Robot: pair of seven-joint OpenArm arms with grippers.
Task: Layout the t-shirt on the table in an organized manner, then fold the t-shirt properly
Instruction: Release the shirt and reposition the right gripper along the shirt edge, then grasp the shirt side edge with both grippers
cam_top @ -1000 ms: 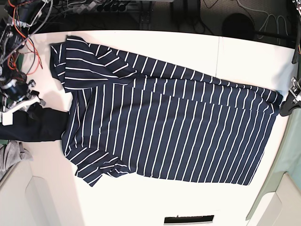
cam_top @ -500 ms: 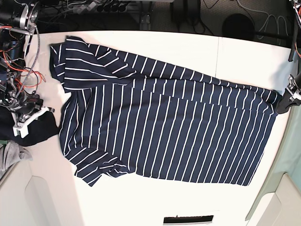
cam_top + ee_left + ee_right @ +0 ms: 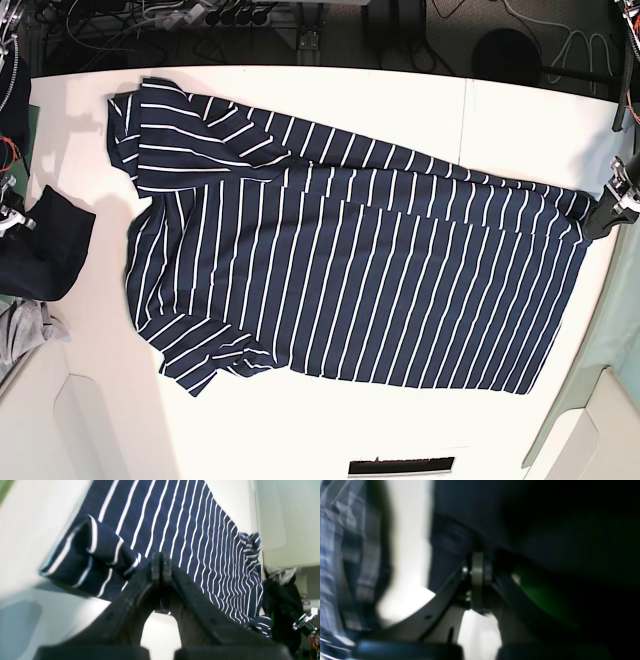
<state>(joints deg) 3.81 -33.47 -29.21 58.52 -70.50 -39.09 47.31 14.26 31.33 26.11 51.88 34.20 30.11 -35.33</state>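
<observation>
The navy t-shirt with thin white stripes lies spread on the white table, collar end at the left and hem at the right. My left gripper sits at the hem's far corner. In the left wrist view the left gripper is shut, and a raised fold of the t-shirt bunches toward its tips. My right gripper is at the left edge. In the blurred right wrist view the right gripper is shut with plain dark fabric around its tips.
A plain dark garment lies on the table's left edge, apart from the shirt. A grey cloth lies below it. Cables hang at the back left. A thin seam crosses the table. Pale panels border the front corners.
My right gripper moved left, nearly out of the base view, and the plain dark garment slid left with it, away from the shirt's sleeve. My left gripper barely moved at the hem corner.
</observation>
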